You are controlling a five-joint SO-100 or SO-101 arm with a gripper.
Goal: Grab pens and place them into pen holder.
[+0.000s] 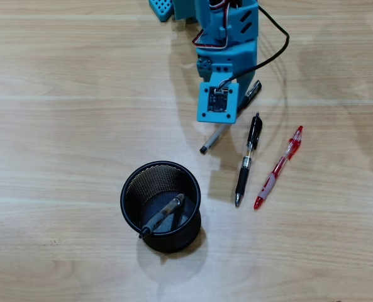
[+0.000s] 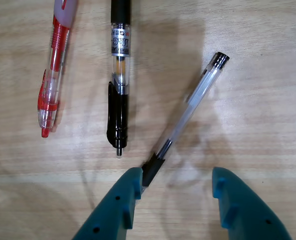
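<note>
In the overhead view the pen holder [image 1: 180, 240], a round black mesh cup, stands in front of the arm with one pen [image 1: 164, 214] lying slanted inside it. Three pens lie on the table. A clear pen [image 2: 190, 107] lies slanted, and its black end runs under my left finger [image 2: 130, 186]. A black-gripped pen [image 2: 119, 90] lies left of it in the wrist view, and a red pen [image 2: 52, 75] lies farther left. My gripper [image 2: 176, 176] is open low over the table, with part of the clear pen's black end between its fingers, by the left one. From above, the wrist mount [image 1: 217, 100] hides the fingers.
The blue arm's base [image 1: 224, 25] stands at the back edge, with a black cable [image 1: 275, 53] looping to its right. In the overhead view the black-gripped pen [image 1: 248, 158] and the red pen [image 1: 278, 168] lie right of the holder.
</note>
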